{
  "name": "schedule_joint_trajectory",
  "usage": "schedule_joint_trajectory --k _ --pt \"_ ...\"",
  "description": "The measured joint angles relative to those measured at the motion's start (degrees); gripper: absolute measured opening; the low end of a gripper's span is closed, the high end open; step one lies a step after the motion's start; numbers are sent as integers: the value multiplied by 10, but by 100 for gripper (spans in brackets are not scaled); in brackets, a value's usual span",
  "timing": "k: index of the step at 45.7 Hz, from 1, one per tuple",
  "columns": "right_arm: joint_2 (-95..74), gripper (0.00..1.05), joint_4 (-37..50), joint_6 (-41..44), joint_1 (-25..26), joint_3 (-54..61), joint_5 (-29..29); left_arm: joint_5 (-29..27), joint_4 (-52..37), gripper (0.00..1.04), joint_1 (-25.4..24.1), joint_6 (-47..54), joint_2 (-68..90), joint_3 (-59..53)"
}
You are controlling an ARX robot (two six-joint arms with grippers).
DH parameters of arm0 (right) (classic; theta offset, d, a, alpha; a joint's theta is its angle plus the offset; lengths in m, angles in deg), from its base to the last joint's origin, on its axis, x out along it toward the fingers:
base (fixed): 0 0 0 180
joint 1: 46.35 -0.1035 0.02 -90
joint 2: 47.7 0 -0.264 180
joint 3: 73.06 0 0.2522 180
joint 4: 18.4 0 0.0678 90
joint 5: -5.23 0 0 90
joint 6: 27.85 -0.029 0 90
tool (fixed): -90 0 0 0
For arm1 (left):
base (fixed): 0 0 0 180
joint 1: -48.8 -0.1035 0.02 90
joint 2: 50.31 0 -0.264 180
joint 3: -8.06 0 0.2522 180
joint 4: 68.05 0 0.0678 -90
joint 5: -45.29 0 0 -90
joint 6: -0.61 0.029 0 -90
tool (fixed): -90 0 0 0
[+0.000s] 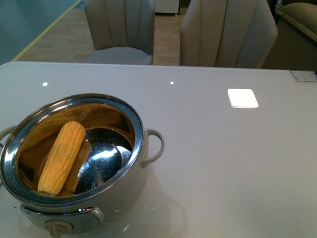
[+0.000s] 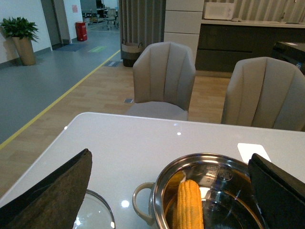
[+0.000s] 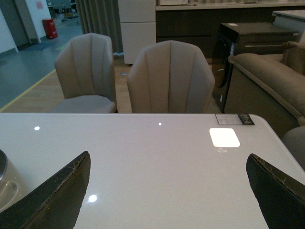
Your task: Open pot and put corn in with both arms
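Observation:
The pot (image 1: 141, 148) stands open at the table's near left, steel inside, cream body, beige dial at the front. The corn (image 1: 62, 156) lies inside it, leaning on the left wall. In the left wrist view the pot (image 2: 159, 183) and the corn (image 2: 189, 207) show below my left gripper (image 2: 171, 200), which is open and empty above them. A glass lid (image 2: 97, 212) lies on the table beside the pot. My right gripper (image 3: 169, 191) is open and empty over bare table; the pot's handle (image 3: 7, 193) shows at the edge. Neither arm shows in the front view.
The white glossy table (image 1: 223, 158) carries a bright light patch (image 1: 242, 97). Two beige chairs (image 1: 225, 32) stand at its far edge. A small label (image 1: 303, 75) lies at the far right corner. A sofa (image 3: 267, 81) stands beyond the right side.

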Motion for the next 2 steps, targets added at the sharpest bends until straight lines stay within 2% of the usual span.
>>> schedule_joint_trajectory --k 2 --pt "0 96 0 0 0 0 0 0 0 98 0 0 0 0"
